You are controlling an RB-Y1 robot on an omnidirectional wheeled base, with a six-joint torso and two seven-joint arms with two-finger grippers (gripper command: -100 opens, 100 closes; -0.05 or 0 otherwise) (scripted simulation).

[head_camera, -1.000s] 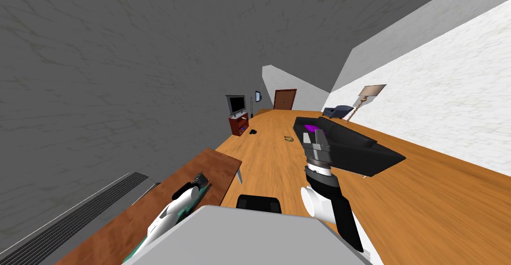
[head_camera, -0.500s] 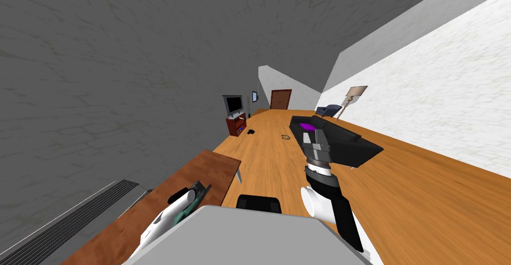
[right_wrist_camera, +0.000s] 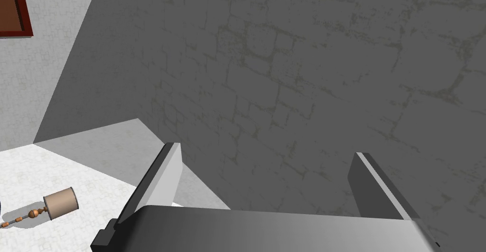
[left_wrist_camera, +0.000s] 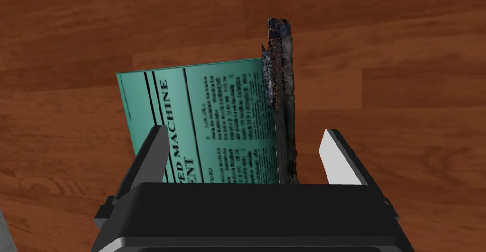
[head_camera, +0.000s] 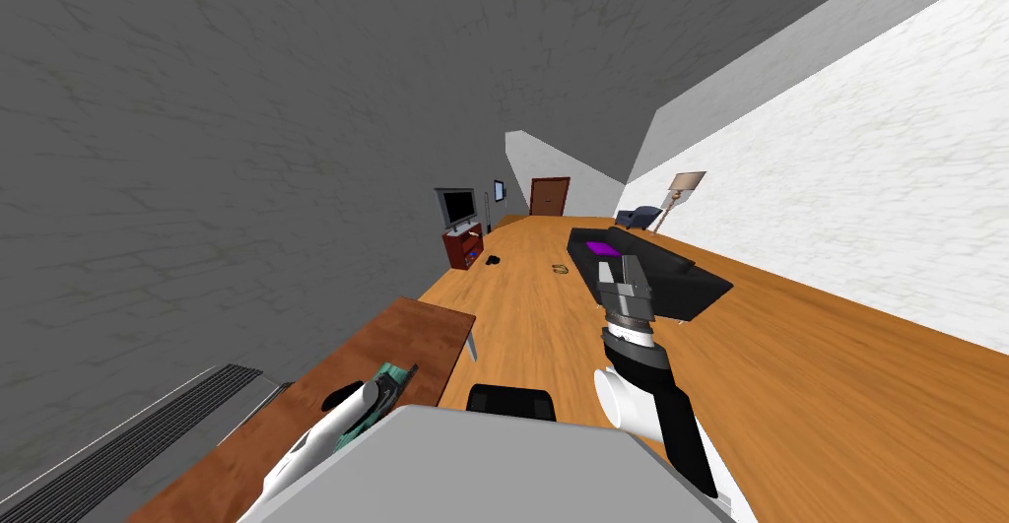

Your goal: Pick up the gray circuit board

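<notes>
The gray circuit board [left_wrist_camera: 282, 103] is a dark, rough slab seen edge-on in the left wrist view, standing against a teal printed booklet [left_wrist_camera: 204, 121] on the brown wooden table [left_wrist_camera: 403, 73]. My left gripper [left_wrist_camera: 245, 131] is open over both. The board is nearer one finger [left_wrist_camera: 338, 158], with a gap between them. In the head view my left gripper [head_camera: 387, 382] hovers low over the booklet [head_camera: 398, 373] on the table [head_camera: 419, 330], by the wall. My right gripper [head_camera: 621, 273] is raised over the floor, open [right_wrist_camera: 270, 168] with nothing between its fingers.
The table runs along the grey wall, with a dark slatted grille [head_camera: 128, 438] at its near end. The black object [head_camera: 510, 401] by the table is part of my own body. A black sofa [head_camera: 655, 276] and a TV stand [head_camera: 463, 246] stand farther off on the wooden floor.
My left arm has drawn back toward my chest along the table, uncovering more of the teal booklet. My head view has turned a little. The right arm has held still.
</notes>
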